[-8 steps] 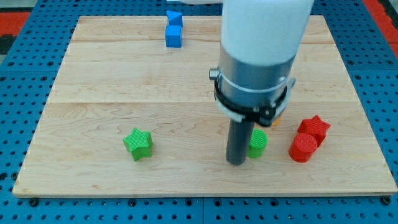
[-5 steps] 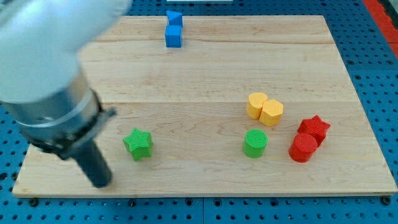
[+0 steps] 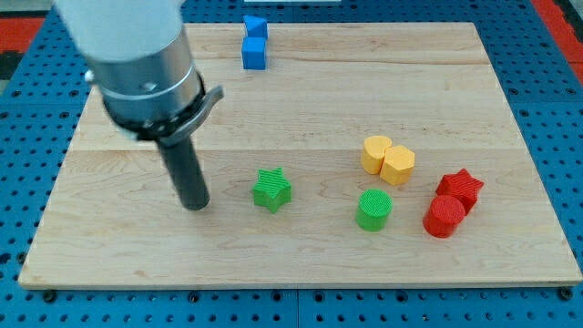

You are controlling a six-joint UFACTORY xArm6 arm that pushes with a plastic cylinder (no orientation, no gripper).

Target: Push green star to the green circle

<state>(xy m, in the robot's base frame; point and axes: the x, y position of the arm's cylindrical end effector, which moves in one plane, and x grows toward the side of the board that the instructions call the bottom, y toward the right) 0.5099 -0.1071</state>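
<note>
The green star (image 3: 271,189) lies on the wooden board (image 3: 291,264), left of centre toward the view's bottom. The green circle (image 3: 373,210) stands to its right and slightly lower, about a hundred pixels away. My tip (image 3: 194,206) is moving over the board, to the left of the green star, with a gap of bare wood between them. The rod rises from it to the arm's grey and white body at the view's upper left.
Two yellow blocks (image 3: 387,160) sit touching just above the green circle. A red star (image 3: 460,189) and a red circle (image 3: 444,217) sit touching to its right. Two blue blocks (image 3: 254,41) stand at the board's top edge.
The green star has moved right and slightly up, closer to the green circle. My tip swung from beside the green circle to the board's bottom left, and is still moving, now left of the star.
</note>
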